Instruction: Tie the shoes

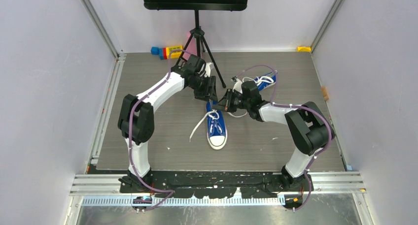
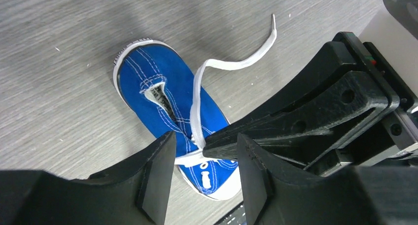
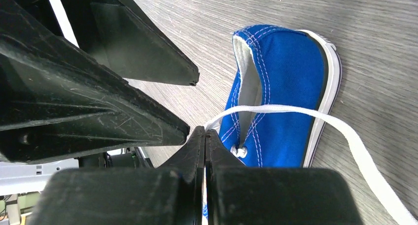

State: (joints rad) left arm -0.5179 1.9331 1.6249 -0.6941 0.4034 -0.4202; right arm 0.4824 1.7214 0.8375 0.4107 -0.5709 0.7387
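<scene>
As both arms bend inward in the top view, left gripper [image 1: 211, 89] and right gripper [image 1: 224, 103] meet above the blue shoe [image 1: 216, 130] at the middle of the table [image 1: 162, 136]; the left wrist view shows left fingers [image 2: 156, 180] spread, the right wrist view right fingers [image 3: 193, 148] clenched on its lace [image 3: 296, 111].

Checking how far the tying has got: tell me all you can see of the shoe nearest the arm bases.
The nearer shoe is a blue canvas low-top with white stitching, white sole and toe cap, sole down on the grey table, toe toward the bases. Untied: the shut right gripper pinches its white lace above the eyelets.
</scene>
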